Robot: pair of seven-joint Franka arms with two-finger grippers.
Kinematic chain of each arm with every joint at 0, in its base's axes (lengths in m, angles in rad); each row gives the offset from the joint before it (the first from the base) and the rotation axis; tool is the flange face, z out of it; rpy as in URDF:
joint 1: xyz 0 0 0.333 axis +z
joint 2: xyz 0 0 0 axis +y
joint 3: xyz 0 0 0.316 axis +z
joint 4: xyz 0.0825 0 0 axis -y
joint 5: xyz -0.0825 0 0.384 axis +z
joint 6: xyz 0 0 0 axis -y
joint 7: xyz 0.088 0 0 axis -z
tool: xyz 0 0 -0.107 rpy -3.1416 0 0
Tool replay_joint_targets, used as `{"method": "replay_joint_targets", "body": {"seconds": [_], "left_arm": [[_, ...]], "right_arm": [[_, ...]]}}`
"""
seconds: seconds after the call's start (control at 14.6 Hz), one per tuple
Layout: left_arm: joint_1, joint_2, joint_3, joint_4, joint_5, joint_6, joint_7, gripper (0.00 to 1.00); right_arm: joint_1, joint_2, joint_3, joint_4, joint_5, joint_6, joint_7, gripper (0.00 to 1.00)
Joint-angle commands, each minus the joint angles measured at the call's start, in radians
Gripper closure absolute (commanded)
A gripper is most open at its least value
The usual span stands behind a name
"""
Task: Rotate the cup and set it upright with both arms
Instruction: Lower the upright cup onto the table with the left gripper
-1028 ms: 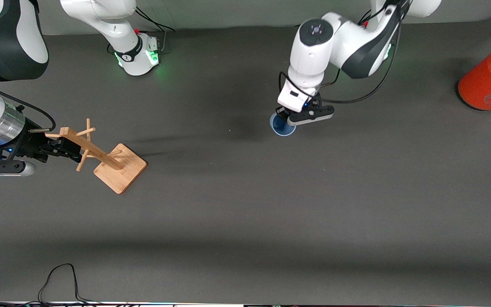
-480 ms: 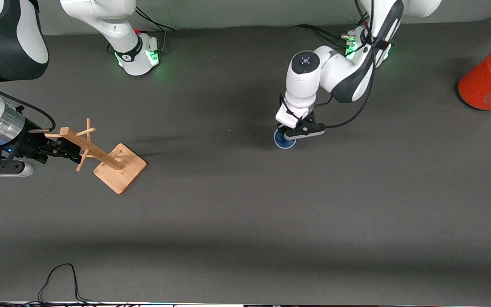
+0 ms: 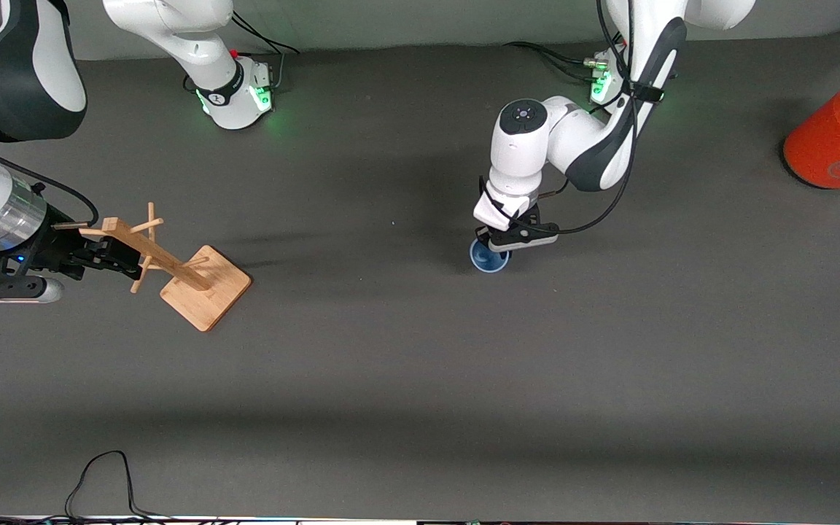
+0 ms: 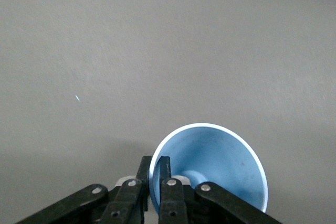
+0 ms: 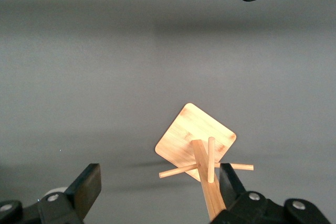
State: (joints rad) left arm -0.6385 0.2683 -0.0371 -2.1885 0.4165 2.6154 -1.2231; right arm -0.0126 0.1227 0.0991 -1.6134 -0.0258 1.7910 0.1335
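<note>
The cup (image 3: 488, 257) hangs mouth-up, its rim pinched in the closed left gripper (image 3: 496, 246) over the table (image 3: 420, 379), so it should descend straight and release gently, while the right gripper (image 3: 103, 255) waits wide open above the wooden rack (image 3: 187, 275).

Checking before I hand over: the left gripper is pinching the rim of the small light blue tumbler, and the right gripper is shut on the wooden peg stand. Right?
Not quite. The right gripper is open, its fingers above the wooden peg stand without closing on it, as the right wrist view shows. The rest holds: the left gripper is pinching the small light blue tumbler's rim.
</note>
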Motion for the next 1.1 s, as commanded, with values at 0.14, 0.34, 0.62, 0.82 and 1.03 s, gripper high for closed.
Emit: {"method": "replay_joint_targets", "body": {"seconds": [0.14,0.34,0.62,0.82,1.03], "left_arm": [[-0.010,0.055,0.000,0.026,0.079,0.014,-0.090,1.00],[-0.009,0.071,-0.001,0.027,0.079,0.020,-0.090,1.00],[-0.007,0.077,-0.001,0.027,0.084,0.017,-0.085,1.00],[-0.010,0.081,-0.001,0.030,0.084,0.011,-0.085,0.51],[-0.013,0.080,-0.003,0.032,0.084,0.000,-0.088,0.00]], "right_arm": [[0.016,-0.021,-0.010,-0.022,-0.013,0.027,0.006,0.00],[0.014,-0.026,-0.010,-0.022,-0.013,0.027,0.005,0.00],[0.014,-0.031,-0.010,-0.022,-0.011,0.025,0.003,0.00],[0.014,-0.029,-0.010,-0.023,-0.006,0.027,0.005,0.00],[0.016,-0.021,-0.010,-0.023,-0.008,0.025,0.005,0.00]]}}
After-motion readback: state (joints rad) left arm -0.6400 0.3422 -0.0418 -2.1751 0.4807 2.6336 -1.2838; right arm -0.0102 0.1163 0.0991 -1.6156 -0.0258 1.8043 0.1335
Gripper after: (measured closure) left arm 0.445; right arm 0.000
